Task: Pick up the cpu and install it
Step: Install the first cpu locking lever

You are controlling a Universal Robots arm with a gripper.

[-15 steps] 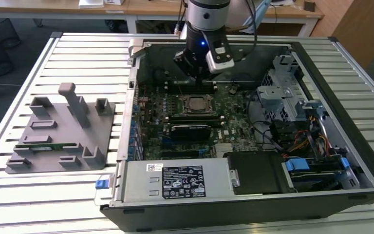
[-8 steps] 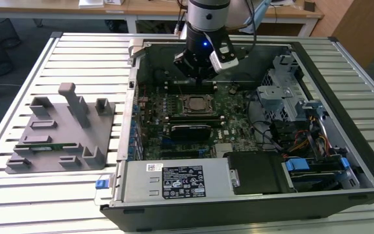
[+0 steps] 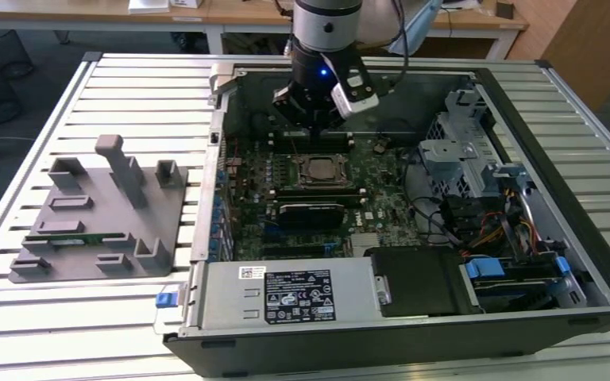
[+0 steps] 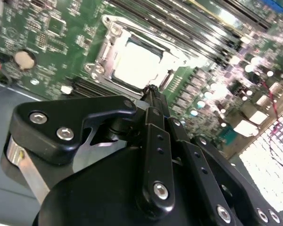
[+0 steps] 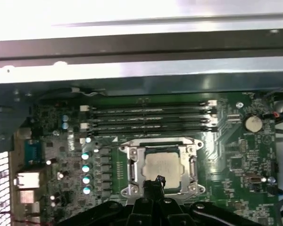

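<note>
Your pincer hangs inside the open computer case, over the green board and just short of the socket frame as the exterior view shows it. In both wrist views the cpu is already lying flat inside that frame, its pale metal top facing up and its edges square to the frame, so it looks seated, not loose; judge the pick and the drop as done, with the frame still open around the chip. In the second wrist view the cpu sits just beyond the pincer's tip, and the dark fingers are drawn together to a narrow point with nothing between them. So: closed, or very nearly, and empty. A tip held that narrow and that close above the chip probably serves for pressing or for nudging something on the frame, but that is a guess from the pose alone. Whether the tip touches the chip you cannot tell from here; in the first wrist view it overlaps the chip's near edge. Beyond the socket from the pincer run the long memory slots. Well off to the side, outside the case, the grey holder block stands on the slatted table, with a thin green stick lying in it.
</note>
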